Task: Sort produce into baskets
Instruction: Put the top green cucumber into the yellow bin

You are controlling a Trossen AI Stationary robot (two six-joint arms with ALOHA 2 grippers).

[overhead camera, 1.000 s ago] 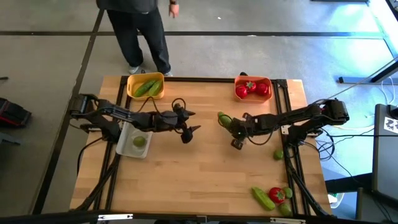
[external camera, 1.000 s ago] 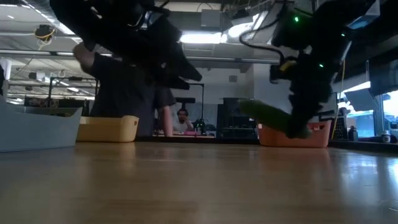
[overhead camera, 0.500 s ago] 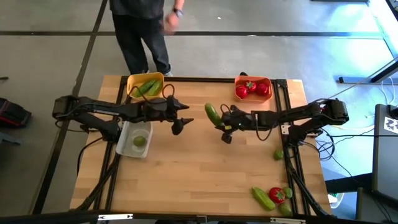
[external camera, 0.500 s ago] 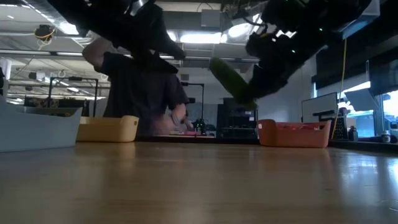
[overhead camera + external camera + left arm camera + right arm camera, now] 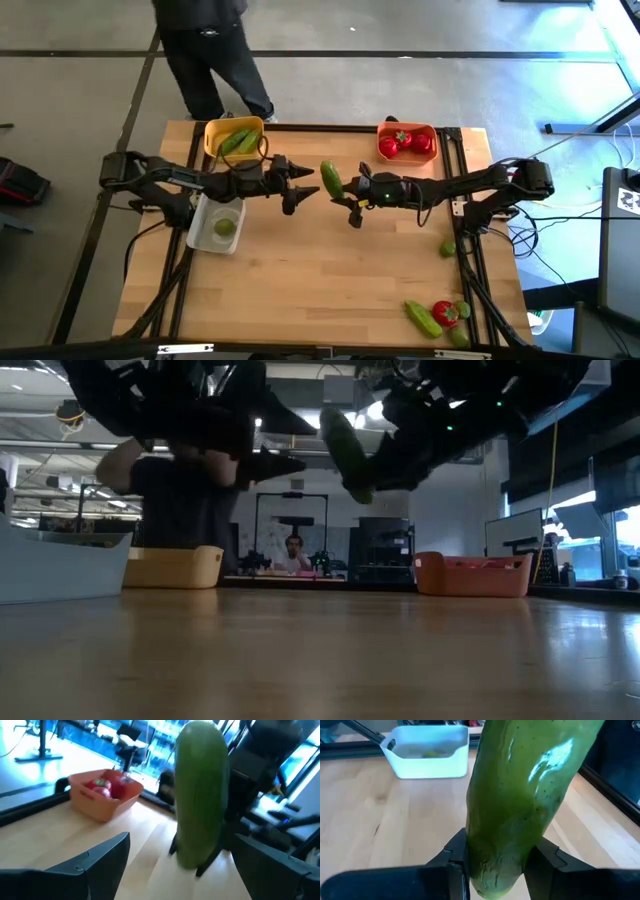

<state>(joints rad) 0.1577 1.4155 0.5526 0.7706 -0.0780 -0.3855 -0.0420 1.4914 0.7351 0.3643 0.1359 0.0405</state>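
Note:
My right gripper [image 5: 347, 197] is shut on a long green cucumber [image 5: 331, 180] above the middle of the table; the cucumber also shows in the right wrist view [image 5: 520, 795] and in the low view [image 5: 345, 455]. My left gripper [image 5: 303, 187] is open just to the cucumber's left. In the left wrist view its fingers [image 5: 95, 865] stand on either side of the cucumber [image 5: 200, 795] without touching it. The yellow bin [image 5: 212, 135] holds green cucumbers, the orange bin [image 5: 380, 150] holds red pieces, and the whitish tray [image 5: 205, 215] holds a small round green piece. My right gripper pinches the cucumber near one end [image 5: 495, 870] between its two fingers [image 5: 454, 857], coming from the table's right. The rest of the cucumber sticks out past the fingertips, tilted up. It is lifted clear of the table.
Loose produce lies near the table's right front corner: a cucumber [image 5: 424, 318], a red piece [image 5: 446, 313] and a small green piece [image 5: 448, 247] by the right edge. A person [image 5: 205, 50] stands beyond the far edge. Bare wood lies in the middle and front.
My right gripper has carried the cucumber up and toward the table's left, to just in front of my left gripper; the cucumber now stands steeper. My left gripper has drifted a little toward the far edge and stays open. The person behind the table has walked.

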